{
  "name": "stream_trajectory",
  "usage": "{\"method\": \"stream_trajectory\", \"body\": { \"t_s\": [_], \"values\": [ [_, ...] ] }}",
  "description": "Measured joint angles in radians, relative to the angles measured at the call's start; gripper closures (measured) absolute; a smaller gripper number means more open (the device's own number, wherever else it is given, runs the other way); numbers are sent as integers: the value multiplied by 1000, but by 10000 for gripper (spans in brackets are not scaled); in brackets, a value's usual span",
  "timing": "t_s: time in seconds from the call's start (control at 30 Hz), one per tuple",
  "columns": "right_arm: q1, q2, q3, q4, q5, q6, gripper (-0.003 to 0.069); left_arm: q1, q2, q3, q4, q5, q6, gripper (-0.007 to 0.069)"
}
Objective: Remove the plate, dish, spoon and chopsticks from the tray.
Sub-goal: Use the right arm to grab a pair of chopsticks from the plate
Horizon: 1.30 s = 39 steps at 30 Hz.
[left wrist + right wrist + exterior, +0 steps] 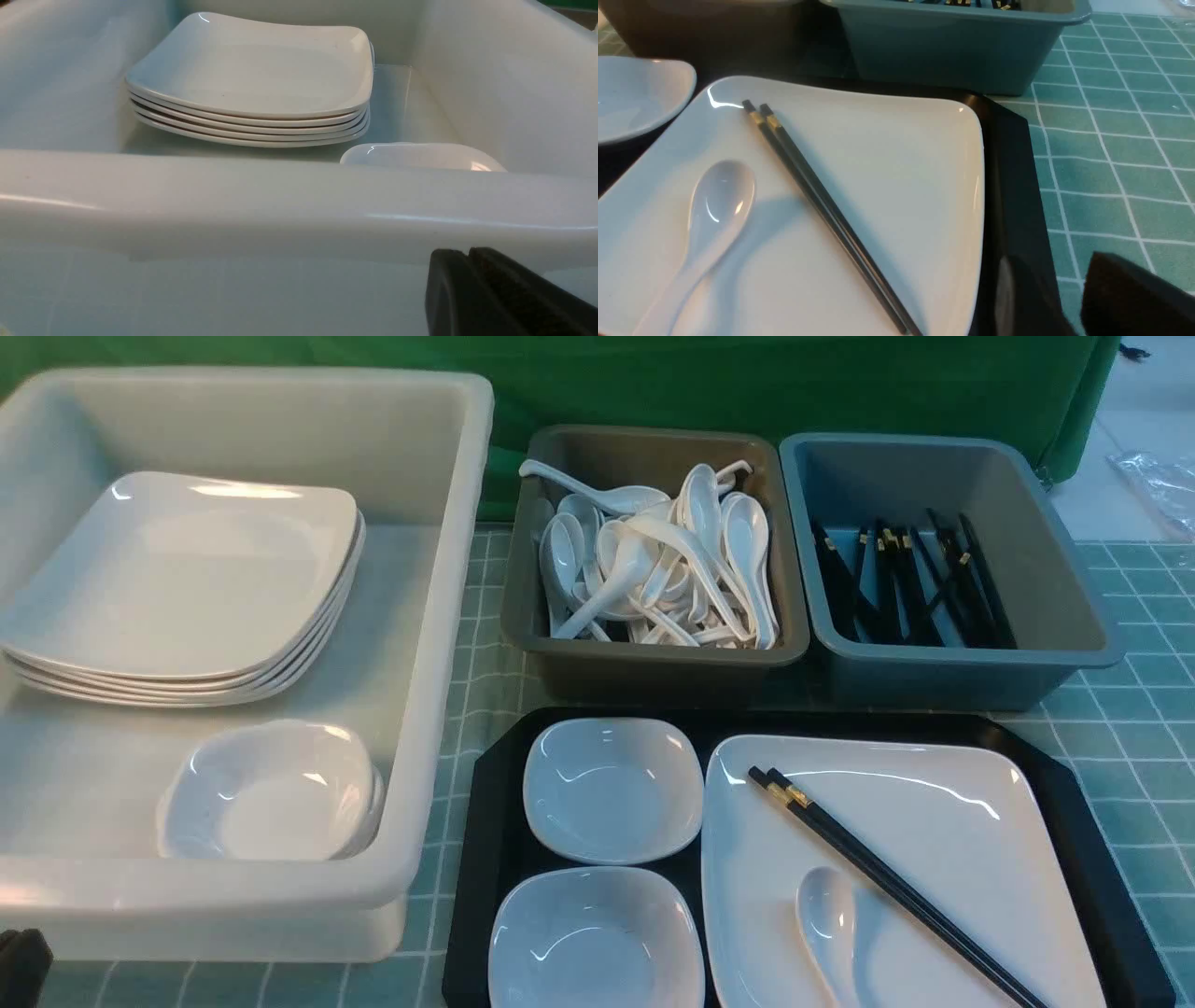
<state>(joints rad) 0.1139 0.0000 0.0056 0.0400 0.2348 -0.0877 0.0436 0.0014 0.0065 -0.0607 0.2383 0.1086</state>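
2 stiff, light chopsticks (887,877) lie on the glossy plate (943,793), likely to roll; pinch both mid-length. Your left pincer (467,261) is closed and empty; the right pincer (1073,303) you cannot tell.

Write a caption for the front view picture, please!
Black chopsticks and a white soup spoon lie on the big plate on the black tray.

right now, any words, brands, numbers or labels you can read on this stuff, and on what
None: no word, number, brand or sign shows in any view.
The plate, spoon, tray, white tub, brown bin and blue bin look plain.
The gold bands on the chopsticks are too small to show any marking.
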Motion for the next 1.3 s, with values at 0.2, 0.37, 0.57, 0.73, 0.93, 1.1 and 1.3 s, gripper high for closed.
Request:
{"method": "stream_trajectory", "body": {
  "t_s": [0.2, 0.37, 0.57, 0.73, 0.93, 1.1, 1.3],
  "values": [
    [0, 0, 0, 0, 0, 0, 418, 0, 0, 0, 0, 0, 4, 608],
    [0, 0, 0, 0, 0, 0, 418, 0, 0, 0, 0, 0, 4, 608],
    [0, 0, 0, 0, 0, 0, 418, 0, 0, 0, 0, 0, 11, 608],
    [0, 0, 0, 0, 0, 0, 418, 0, 0, 0, -119, -98, -63, 608],
    [0, 0, 0, 0, 0, 0, 418, 0, 0, 0, -380, -279, -203, 608],
    [0, 0, 0, 0, 0, 0, 418, -1, -1, -22, -389, -312, -328, 608],
    [0, 0, 0, 0, 0, 0, 419, -43, 112, -323, -306, 107, -177, 608]
  ]
}}
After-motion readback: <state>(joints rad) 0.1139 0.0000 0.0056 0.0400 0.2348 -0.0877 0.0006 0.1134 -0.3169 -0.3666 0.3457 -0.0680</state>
